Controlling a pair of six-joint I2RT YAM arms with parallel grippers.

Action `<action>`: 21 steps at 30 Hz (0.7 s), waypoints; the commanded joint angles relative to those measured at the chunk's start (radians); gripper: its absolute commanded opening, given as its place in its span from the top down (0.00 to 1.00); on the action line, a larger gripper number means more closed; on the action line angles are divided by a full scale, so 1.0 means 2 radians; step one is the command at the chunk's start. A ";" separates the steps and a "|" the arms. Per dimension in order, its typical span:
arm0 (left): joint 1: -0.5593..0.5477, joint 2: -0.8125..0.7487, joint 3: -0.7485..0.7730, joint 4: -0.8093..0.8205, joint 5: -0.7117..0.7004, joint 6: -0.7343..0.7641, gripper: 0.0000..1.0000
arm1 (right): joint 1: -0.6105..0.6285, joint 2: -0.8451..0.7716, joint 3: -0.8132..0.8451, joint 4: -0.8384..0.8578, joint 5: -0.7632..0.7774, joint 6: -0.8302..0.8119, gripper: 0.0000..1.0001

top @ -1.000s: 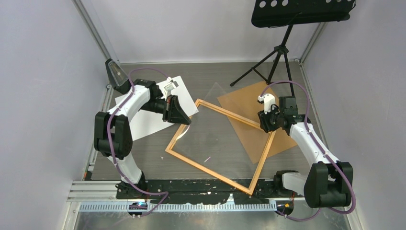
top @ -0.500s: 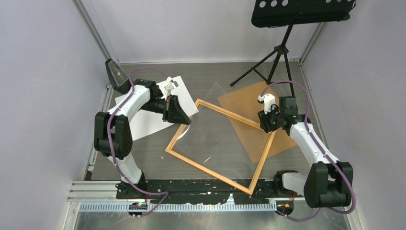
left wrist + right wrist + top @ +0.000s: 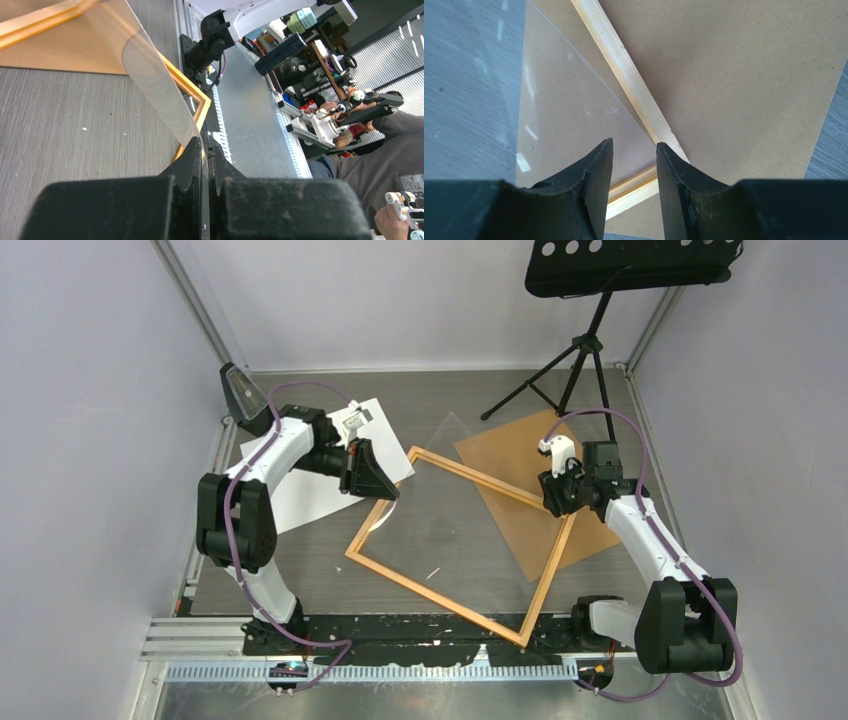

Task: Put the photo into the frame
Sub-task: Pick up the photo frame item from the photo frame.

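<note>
From above, nothing has moved during the last second: both arms stay exactly where they were. The left fingers [image 3: 390,494] are over the upper-left side of the frame [image 3: 440,592], which lies flat like a diamond on the bench [image 3: 420,400]. The right fingers [image 3: 555,504] hang over the frame's right corner, where it crosses the brown backing board [image 3: 590,525]. The photo [image 3: 305,495] lies white side up under the left arm, beside the frame and not in it. A clear sheet [image 3: 450,440] covers most of the frame opening.

In the left wrist view, the left fingers are pressed fully together on one edge of the clear sheet, which curves up and away from them above the frame rail.

In the right wrist view, the right fingers stand partly apart with nothing between them. Below the gap I see the frame's corner and a corner of the sheet.

This stillness looks to me like a pause while the sheet is handled. The photo step itself is not yet begun.
</note>
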 commanded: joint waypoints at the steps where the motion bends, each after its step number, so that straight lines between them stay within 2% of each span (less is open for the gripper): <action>1: -0.005 -0.019 0.012 -0.074 0.075 0.009 1.00 | -0.002 -0.016 0.000 0.010 -0.007 -0.001 0.56; 21: 0.004 0.007 0.030 -0.074 0.073 0.015 1.00 | -0.001 -0.015 0.001 0.010 -0.005 -0.001 0.56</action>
